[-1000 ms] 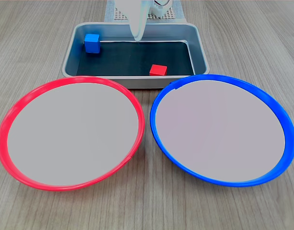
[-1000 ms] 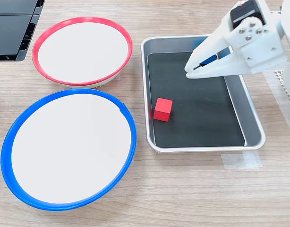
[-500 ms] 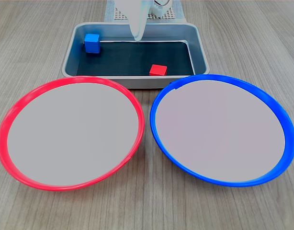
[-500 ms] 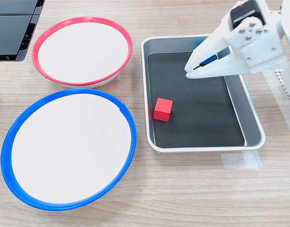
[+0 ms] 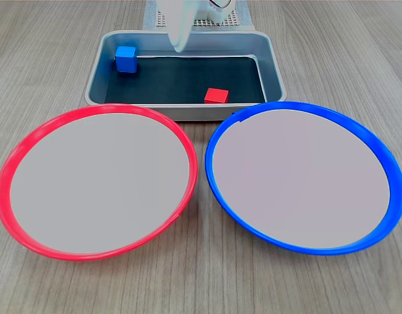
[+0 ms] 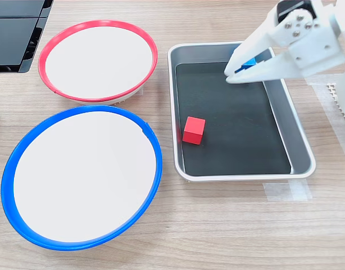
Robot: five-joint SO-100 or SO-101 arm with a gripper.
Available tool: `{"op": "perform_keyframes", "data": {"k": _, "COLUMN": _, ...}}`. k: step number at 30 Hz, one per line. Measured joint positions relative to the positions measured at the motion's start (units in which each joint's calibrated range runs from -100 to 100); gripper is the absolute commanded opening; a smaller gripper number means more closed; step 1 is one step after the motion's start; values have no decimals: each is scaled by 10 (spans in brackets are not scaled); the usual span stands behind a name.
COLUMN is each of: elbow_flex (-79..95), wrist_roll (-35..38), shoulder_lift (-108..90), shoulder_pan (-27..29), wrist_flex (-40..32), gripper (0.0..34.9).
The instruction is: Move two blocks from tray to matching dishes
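Note:
In both exterior views the grey tray (image 5: 96, 73) (image 6: 299, 132) holds the two blocks. The blue block (image 5: 126, 59) sits in the tray's far left corner in the first exterior view. In the second exterior view the blue block (image 6: 250, 63) shows only partly, behind the fingers. The red block (image 5: 216, 96) (image 6: 194, 130) lies by the tray wall nearest the dishes. My white gripper (image 5: 179, 44) (image 6: 228, 76) hovers over the tray close to the blue block, tips together, holding nothing. The red-rimmed dish (image 5: 99, 180) (image 6: 98, 59) and the blue-rimmed dish (image 5: 302, 176) (image 6: 82, 174) hold nothing.
The two dishes lie side by side on the wooden table, almost touching the tray. A black object (image 6: 15, 34) lies at the top left of the second exterior view. Clear tape (image 6: 285, 191) is stuck beside the tray, and a white perforated base (image 6: 336, 101) stands under the arm.
The gripper has moved over the tray toward the blue block's corner, leftward in the first exterior view. Blocks and dishes have stayed put.

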Motion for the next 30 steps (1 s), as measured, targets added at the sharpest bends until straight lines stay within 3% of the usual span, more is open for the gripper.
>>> {"op": "perform_keyframes", "data": {"k": 2, "elbow_flex": -69, "wrist_roll": 60, "shoulder_lift": 41, "shoulder_pan": 22, "wrist_flex": 53, "gripper": 3}}
{"op": "perform_keyframes", "data": {"k": 3, "elbow_flex": -139, "wrist_roll": 109, "shoulder_lift": 91, "shoulder_pan": 67, "wrist_flex": 108, "gripper": 3}}
{"op": "perform_keyframes", "data": {"k": 5, "elbow_flex": -197, "wrist_roll": 169, "shoulder_lift": 142, "shoulder_pan": 88, "wrist_flex": 154, "gripper": 5}}
{"op": "perform_keyframes", "data": {"k": 8, "elbow_flex": -267, "wrist_roll": 243, "shoulder_lift": 219, "shoulder_pan": 162, "wrist_flex": 204, "gripper": 21}}
{"op": "perform_keyframes", "data": {"k": 9, "elbow_flex": -279, "wrist_roll": 291, "shoulder_lift": 271, "shoulder_pan": 202, "wrist_flex": 210, "gripper": 43}}
{"op": "perform_keyframes", "data": {"k": 12, "elbow_flex": -282, "wrist_roll": 346, "shoulder_lift": 299, "shoulder_pan": 227, "wrist_flex": 210, "gripper": 80}}
{"op": "perform_keyframes", "data": {"k": 15, "elbow_flex": -252, "wrist_roll": 412, "shoulder_lift": 366, "shoulder_pan": 275, "wrist_flex": 127, "gripper": 115}}
{"op": "perform_keyframes", "data": {"k": 20, "elbow_flex": -238, "wrist_roll": 388, "shoulder_lift": 422, "shoulder_pan": 282, "wrist_flex": 51, "gripper": 133}}
{"op": "perform_keyframes", "data": {"k": 25, "elbow_flex": -267, "wrist_roll": 328, "shoulder_lift": 460, "shoulder_pan": 275, "wrist_flex": 81, "gripper": 173}}
{"op": "perform_keyframes", "data": {"k": 30, "elbow_flex": -278, "wrist_roll": 311, "shoulder_lift": 486, "shoulder_pan": 256, "wrist_flex": 89, "gripper": 172}}
